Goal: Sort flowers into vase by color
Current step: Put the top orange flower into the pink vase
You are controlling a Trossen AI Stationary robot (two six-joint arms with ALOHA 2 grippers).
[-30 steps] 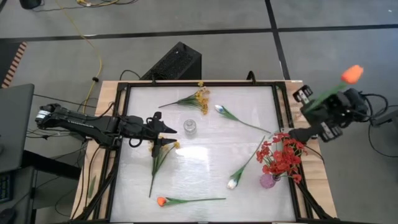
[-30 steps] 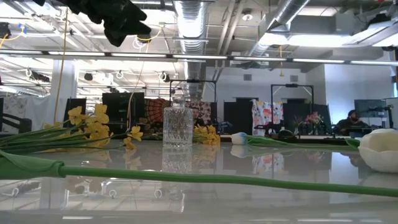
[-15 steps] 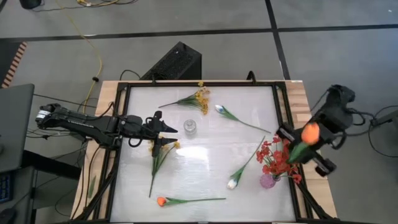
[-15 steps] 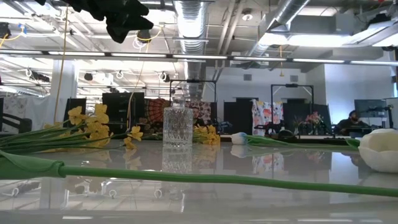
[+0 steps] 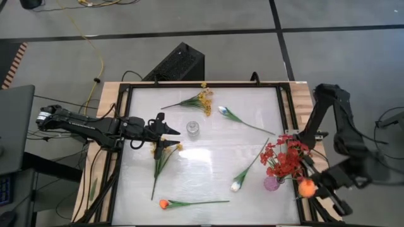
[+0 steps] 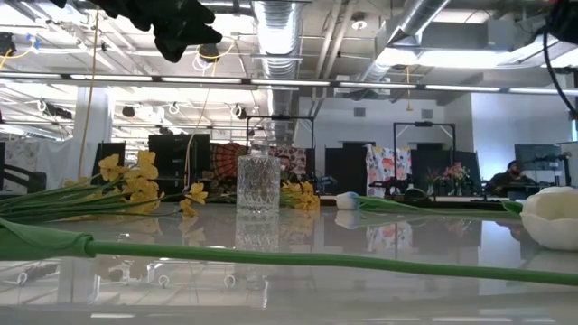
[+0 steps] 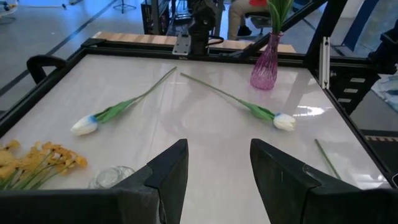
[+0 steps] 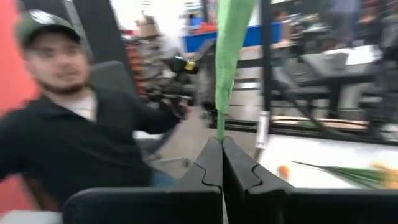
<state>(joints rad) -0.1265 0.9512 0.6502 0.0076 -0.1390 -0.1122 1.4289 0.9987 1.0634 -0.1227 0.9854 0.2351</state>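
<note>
while the left arm waits over the surface's left part, the right arm holds a flower past the right edge.
right tool (image 8: 222, 163): fingers pressed together on the green stem of an orange tulip (image 5: 306, 187); in the high view the bud sits just off the surface's right edge, beside the purple vase.
left tool (image 7: 217, 174): fingers apart, nothing between them, hovering above the yellow spray near the clear glass vase.
purple vase (image 5: 271, 183): near the right edge, filled with red blossom sprays (image 5: 285, 157).
clear glass vase (image 5: 192, 128): upright toward the surface's middle, no flowers in it.
yellow sprays: one (image 5: 194, 100) lies near the far edge, another (image 5: 163, 157) lies below the left tool.
white tulips: one (image 5: 243, 122) lies right of the clear vase, one (image 5: 247, 169) lies left of the purple vase.
second orange tulip (image 5: 189, 203): flat near the front edge.
surface (image 5: 208, 173): white and glossy, with a dark frame.
person (image 8: 68, 134): in a dark shirt and cap, seen in the right wrist view.
</note>
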